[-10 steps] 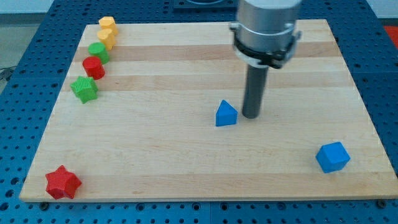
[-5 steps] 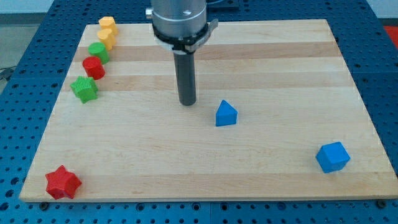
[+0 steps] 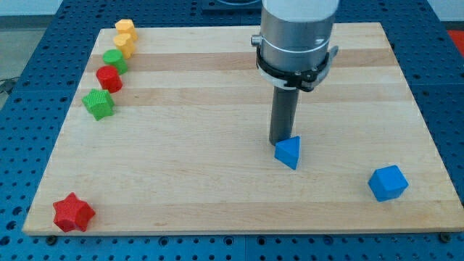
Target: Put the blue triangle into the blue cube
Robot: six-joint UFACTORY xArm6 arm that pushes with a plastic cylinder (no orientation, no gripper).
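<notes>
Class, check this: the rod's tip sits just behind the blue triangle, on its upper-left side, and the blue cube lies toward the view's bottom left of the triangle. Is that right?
One detail is wrong. The camera view shows the blue cube toward the view's bottom right of the blue triangle, not the bottom left. My tip does sit just behind the triangle, on its upper-left side.

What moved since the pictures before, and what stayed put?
My tip swung from the view's left back to just behind the blue triangle, which slid toward the view's lower right, nearer the blue cube, and turned a bit. The cube and the other blocks stayed where they were.
</notes>
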